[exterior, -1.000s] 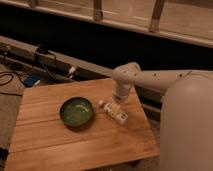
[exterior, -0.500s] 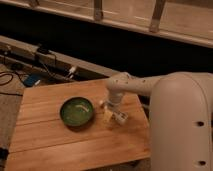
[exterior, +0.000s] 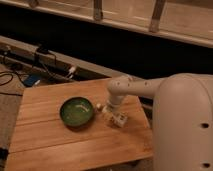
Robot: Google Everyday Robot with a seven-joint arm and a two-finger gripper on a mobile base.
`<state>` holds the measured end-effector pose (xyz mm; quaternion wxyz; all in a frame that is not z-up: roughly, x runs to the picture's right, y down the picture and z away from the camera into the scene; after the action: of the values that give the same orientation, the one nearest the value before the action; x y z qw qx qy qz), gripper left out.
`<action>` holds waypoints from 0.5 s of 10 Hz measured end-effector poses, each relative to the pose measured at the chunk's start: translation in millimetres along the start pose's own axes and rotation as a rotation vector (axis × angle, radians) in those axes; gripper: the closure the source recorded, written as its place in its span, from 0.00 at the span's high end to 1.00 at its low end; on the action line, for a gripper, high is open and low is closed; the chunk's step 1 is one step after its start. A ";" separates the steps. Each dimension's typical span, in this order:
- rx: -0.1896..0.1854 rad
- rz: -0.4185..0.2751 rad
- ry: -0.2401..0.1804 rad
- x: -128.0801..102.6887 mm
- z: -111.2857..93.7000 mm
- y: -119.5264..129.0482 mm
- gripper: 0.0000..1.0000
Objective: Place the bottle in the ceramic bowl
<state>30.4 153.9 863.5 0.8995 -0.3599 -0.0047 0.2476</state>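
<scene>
The dark green ceramic bowl [exterior: 77, 111] sits on the wooden table [exterior: 55, 145], left of centre, with pale streaks inside. The small white bottle [exterior: 113, 116] lies on its side just right of the bowl, cap end toward the bowl. My gripper [exterior: 111, 107] hangs from the white arm straight down over the bottle, right at it. The arm's wrist hides most of the gripper.
The big white arm body [exterior: 182, 125] fills the right side. Behind the table runs a ledge with cables and a blue item [exterior: 31, 80]. A dark wall and railing stand at the back. The table's right edge is close to the bottle.
The arm has swung left and lowered over the bottle. The gripper now sits right at the bottle. The bowl has not moved.
</scene>
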 end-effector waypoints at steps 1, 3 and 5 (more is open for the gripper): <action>0.001 0.005 -0.005 1.5 -0.1 -0.5 0.33; 0.002 0.013 -0.022 1.3 -1.4 -0.6 0.12; 0.003 0.028 -0.035 5.6 -2.4 -2.4 0.00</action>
<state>36.8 153.4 862.3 0.8961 -0.3544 -0.0152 0.2667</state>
